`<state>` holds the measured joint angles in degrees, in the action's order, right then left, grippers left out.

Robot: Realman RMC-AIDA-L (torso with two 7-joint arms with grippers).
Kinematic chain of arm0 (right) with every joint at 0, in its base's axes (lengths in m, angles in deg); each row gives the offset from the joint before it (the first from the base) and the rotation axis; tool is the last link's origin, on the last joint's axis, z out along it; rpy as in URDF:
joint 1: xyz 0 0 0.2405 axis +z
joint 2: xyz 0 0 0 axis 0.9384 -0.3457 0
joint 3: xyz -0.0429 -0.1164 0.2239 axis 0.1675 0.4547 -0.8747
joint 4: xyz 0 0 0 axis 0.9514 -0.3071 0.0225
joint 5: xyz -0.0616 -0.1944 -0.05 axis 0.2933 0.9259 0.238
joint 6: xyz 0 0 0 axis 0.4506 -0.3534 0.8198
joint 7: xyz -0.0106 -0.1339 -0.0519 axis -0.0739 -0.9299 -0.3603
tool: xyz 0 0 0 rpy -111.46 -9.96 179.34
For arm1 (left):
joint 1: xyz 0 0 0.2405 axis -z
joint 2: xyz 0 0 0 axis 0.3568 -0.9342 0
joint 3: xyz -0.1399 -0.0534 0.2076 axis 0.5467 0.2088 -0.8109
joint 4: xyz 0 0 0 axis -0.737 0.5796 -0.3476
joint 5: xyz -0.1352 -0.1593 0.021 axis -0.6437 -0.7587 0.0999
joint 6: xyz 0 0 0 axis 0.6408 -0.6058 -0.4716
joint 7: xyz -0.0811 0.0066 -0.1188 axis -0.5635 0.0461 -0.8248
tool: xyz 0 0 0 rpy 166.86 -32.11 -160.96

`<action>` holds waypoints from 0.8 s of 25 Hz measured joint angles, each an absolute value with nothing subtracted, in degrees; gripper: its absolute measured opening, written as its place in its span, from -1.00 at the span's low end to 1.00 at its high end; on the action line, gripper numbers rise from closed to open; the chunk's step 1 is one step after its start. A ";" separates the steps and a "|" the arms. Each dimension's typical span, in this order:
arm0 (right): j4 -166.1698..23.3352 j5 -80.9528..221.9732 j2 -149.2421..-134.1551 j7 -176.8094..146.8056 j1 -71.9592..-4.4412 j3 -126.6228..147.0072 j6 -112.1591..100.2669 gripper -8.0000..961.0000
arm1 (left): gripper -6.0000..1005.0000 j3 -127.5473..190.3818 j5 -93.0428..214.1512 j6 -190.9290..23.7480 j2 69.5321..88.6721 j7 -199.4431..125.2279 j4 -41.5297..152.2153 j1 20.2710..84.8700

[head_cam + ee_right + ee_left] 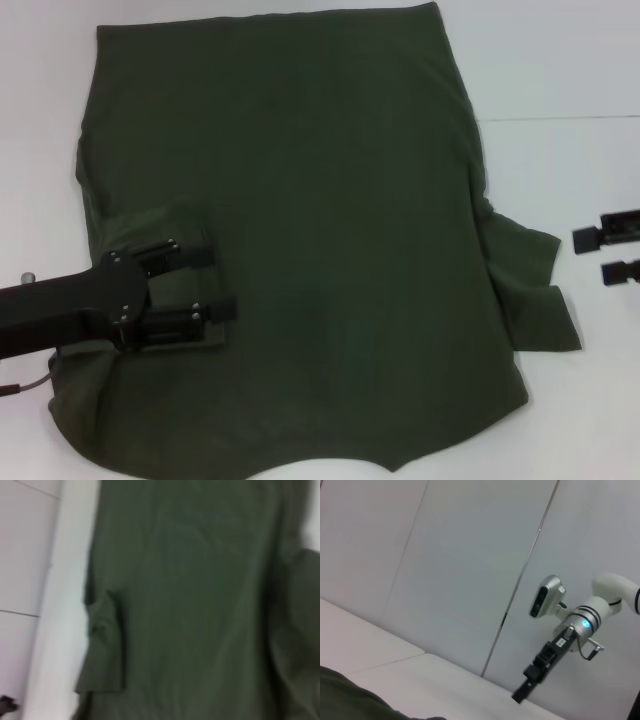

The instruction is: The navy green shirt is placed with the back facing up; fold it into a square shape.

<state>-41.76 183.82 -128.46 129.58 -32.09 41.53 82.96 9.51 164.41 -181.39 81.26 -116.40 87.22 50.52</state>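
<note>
Currently the navy green shirt (320,230) lies spread across the table (560,60). The left gripper (222,283), fingers spread, sits over the folded-in left sleeve (160,235). Fold the right sleeve (530,285) inward likewise; the right gripper (585,255), also spread, waits beside it.

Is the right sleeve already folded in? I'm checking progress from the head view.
No. The large dark olive-green cotton shirt has its right sleeve sticking out flat on the white table, near the right claw.

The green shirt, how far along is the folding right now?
Early. The navy green shirt lies spread on the white table, plain side up. Its left sleeve looks folded inward, with the left gripper open above it. The right sleeve still sticks out; the right gripper waits beside it.
</note>
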 joint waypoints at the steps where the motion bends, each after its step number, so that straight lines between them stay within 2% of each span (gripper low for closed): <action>1: -41.61 185.07 -128.41 129.97 -32.10 41.12 82.96 0.89 | 0.81 9.60 164.41 -181.29 81.30 -116.08 87.17 50.45; 10: -41.77 192.82 -128.46 130.25 -31.82 39.33 79.60 0.89 | 0.81 9.62 164.41 -180.24 81.76 -115.46 86.88 50.20; 20: -45.67 192.77 -130.97 127.37 -30.47 39.38 73.32 0.89 | 0.81 9.64 164.24 -179.31 82.06 -114.20 86.80 49.85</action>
<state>-45.67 192.77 -130.97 127.37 -30.47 39.38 73.32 9.64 164.24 -179.31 82.06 -114.20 86.80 49.85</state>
